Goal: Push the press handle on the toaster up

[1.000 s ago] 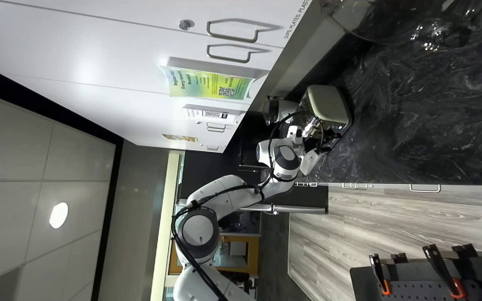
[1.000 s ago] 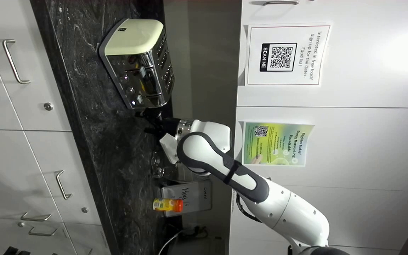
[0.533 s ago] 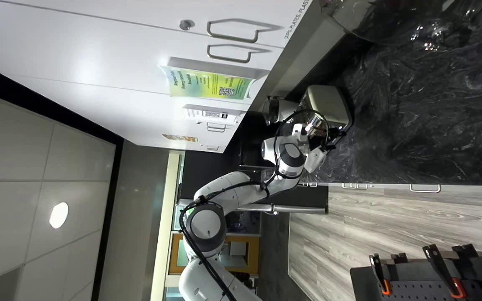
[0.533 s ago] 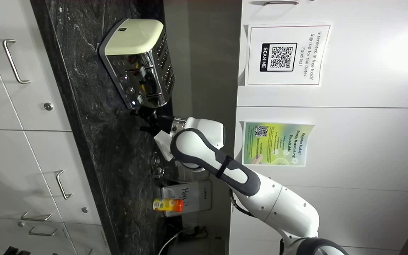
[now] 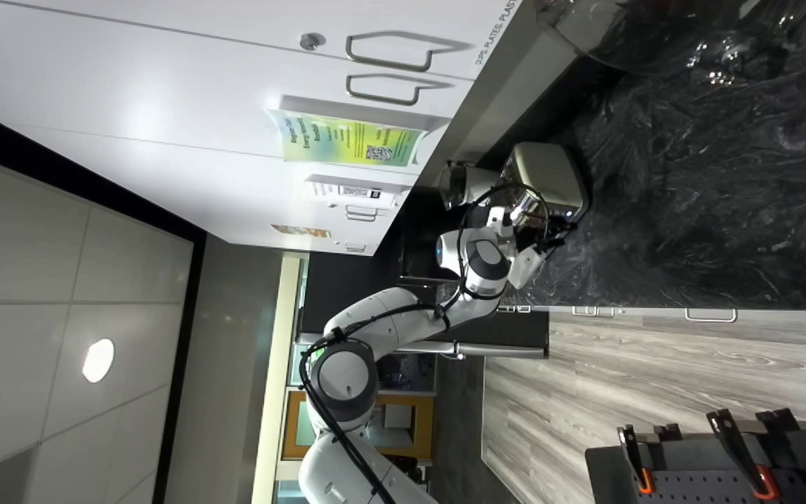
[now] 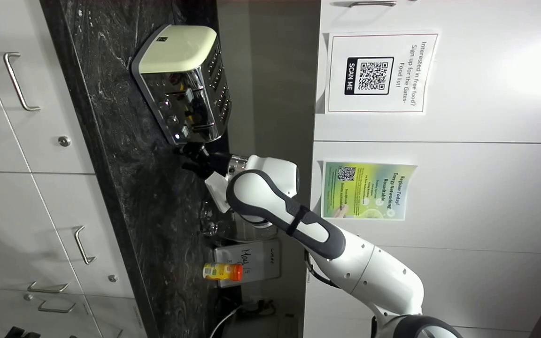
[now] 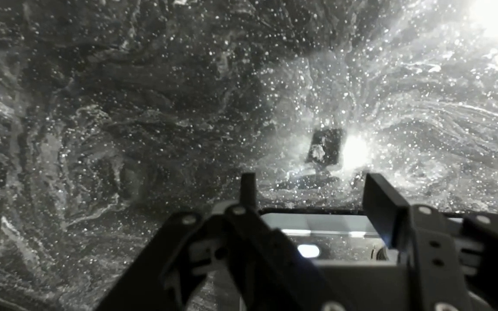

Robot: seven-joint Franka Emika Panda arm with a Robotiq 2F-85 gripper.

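Observation:
The toaster [image 6: 179, 51], with cream ends and a mirror-like front, stands on the dark counter; it also shows in an exterior view [image 5: 550, 175]. My gripper [image 6: 182, 158] is low at the toaster's front, by its near end; it also shows in an exterior view [image 5: 562, 234]. In the wrist view the fingers [image 7: 309, 185] are apart, with the counter and the toaster's lower front edge [image 7: 318, 222] seen between them. A blurred grey block [image 7: 365, 285] sits between the finger bases; I cannot tell whether it is the press handle. The exterior views do not show the handle clearly.
The dark marbled counter [image 5: 711, 231] reflects lights. A yellow bottle with an orange cap [image 6: 222, 272] and a whiteboard [image 6: 263, 263] stand farther along it. Clear containers stand there [image 5: 599, 31]. A white-and-dark item [image 5: 469, 183] is beside the toaster. White cabinets [image 5: 186, 91] hang above.
The arm has moved down and forward along the toaster's front, then stopped. Since half a second ago the fingers look slightly closer together. The toaster has not moved.

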